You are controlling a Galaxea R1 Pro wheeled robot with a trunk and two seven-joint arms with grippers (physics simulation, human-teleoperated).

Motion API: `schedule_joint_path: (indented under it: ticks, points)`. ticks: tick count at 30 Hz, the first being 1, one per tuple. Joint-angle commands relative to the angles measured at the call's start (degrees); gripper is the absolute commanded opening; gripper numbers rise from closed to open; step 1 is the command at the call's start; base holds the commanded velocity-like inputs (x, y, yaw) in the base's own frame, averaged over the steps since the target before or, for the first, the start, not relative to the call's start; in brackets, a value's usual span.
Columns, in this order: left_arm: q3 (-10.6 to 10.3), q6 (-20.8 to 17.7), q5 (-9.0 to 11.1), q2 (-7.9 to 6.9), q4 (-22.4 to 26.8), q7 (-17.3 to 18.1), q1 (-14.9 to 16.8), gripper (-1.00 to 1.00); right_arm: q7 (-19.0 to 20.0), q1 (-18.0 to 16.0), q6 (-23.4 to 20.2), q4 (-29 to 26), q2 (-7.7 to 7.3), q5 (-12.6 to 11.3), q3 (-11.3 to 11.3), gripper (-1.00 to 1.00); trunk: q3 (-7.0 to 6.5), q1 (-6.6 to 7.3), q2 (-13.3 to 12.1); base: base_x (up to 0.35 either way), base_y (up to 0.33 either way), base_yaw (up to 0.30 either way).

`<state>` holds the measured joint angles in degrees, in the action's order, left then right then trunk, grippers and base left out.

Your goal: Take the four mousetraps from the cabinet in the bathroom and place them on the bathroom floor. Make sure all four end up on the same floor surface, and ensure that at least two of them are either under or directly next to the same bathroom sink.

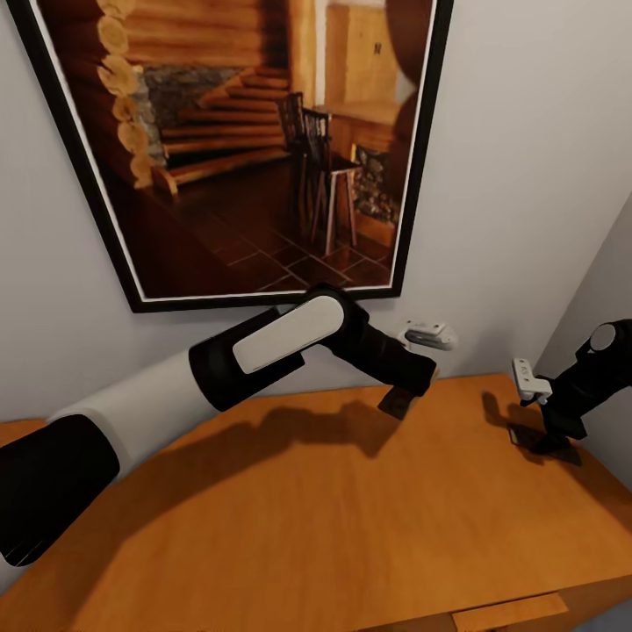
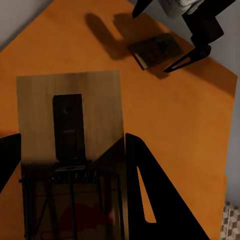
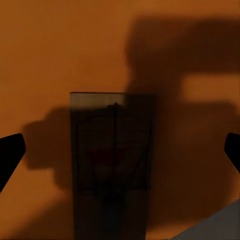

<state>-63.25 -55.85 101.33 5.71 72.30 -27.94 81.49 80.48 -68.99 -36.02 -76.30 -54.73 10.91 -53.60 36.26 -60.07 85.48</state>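
**Two mousetraps in reach on the cabinet top, none on the floor yet**

The robot is standing at the cabinet (image 1: 307, 518), and both arms are reaching over its flat orange-brown top, which is serving here as the counter. The left pincer (image 1: 399, 399) is holding one mousetrap (image 2: 70, 150) between its fingers; in the head view this trap is hanging tilted just above the wood, so I judge it is lifted and not resting. The right pincer (image 1: 549, 439) is standing wide, its fingertips well apart on both sides of a second mousetrap (image 3: 111, 165), which is lying flat on the cabinet top near the right wall. It is not gripping it yet.

Counting what is showing: two mousetraps, two pincers, one cabinet, one framed picture (image 1: 254, 140) on the wall behind. The other two traps I cannot place.

As a judgement, the task is in its early part. No trap is lying on the bathroom floor (image 2: 231, 222), of which a small tiled corner is showing past the cabinet edge, and carrying and placing near the sink is remaining.
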Motion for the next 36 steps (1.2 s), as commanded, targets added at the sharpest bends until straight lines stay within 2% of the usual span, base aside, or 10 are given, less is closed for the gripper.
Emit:
schedule_joint_path:
  ticks: [1,16,17,26,36]
  points:
    - [0.0,0.0,0.4,0.0,0.0,-0.5,0.1,-1.0,0.2,-0.2,-0.5,-0.1,-0.03,0.2,-0.2,1.0,0.25,-0.23,0.5,0.0,0.0,0.0]
    - [0.0,0.0,0.4,0.01,0.0,-0.5,0.1,-1.0,0.2,-0.1,-0.5,-0.1,0.06,0.2,-0.2,1.0,2.76,-3.3,6.1,0.0,0.0,0.0]
    - [0.0,0.0,0.4,0.01,0.0,-0.5,0.1,-1.0,0.2,-0.1,-0.5,-0.1,0.06,0.2,-0.2,-1.0,2.76,-3.3,6.1,0.0,0.0,0.0]
    - [1.0,0.0,0.4,0.0,0.0,-0.5,0.1,-1.0,0.0,1.3,-0.5,0.0,0.05,0.2,-0.2,-1.0,2.76,-3.3,6.1,0.0,0.0,0.0]
    - [1.1,0.0,0.4,-0.06,0.0,-0.5,0.1,-1.0,0.2,1.5,-0.5,-0.2,0.02,0.4,-0.1,-1.0,2.76,-3.3,6.1,0.0,0.0,0.0]
